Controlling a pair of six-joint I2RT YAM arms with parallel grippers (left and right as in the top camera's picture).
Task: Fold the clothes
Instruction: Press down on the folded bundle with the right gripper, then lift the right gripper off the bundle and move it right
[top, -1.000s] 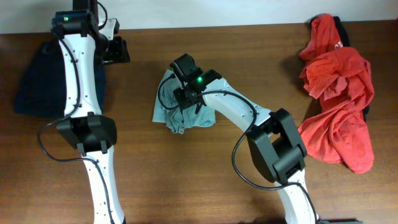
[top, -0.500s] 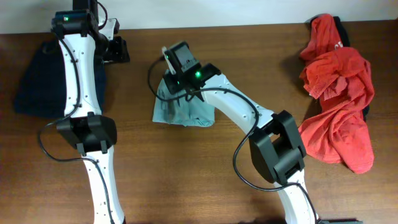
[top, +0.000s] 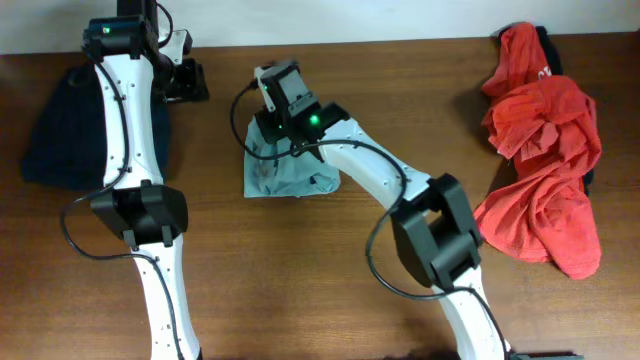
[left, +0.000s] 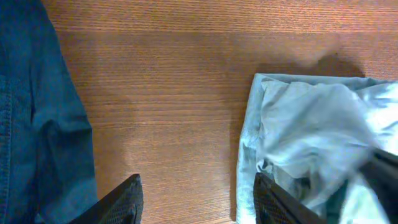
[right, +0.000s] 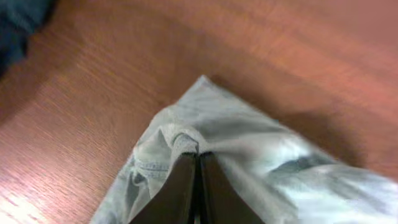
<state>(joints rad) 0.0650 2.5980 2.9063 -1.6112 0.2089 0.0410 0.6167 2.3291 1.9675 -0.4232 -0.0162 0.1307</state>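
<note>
Right wrist: right end effector (right: 198, 158) pressed together, pinching a raised fold of the pale blue-grey T-shirt (right: 261, 162). Overhead: T-shirt bunched on the worktop (top: 300, 290), midway along and nearer the far edge. Left end effector (left: 197, 183) spread over bare wood, between T-shirt and dark navy garment (top: 55, 130) at the far left corner. Orange-red shirt (top: 540, 150) heaped along the right edge.
</note>
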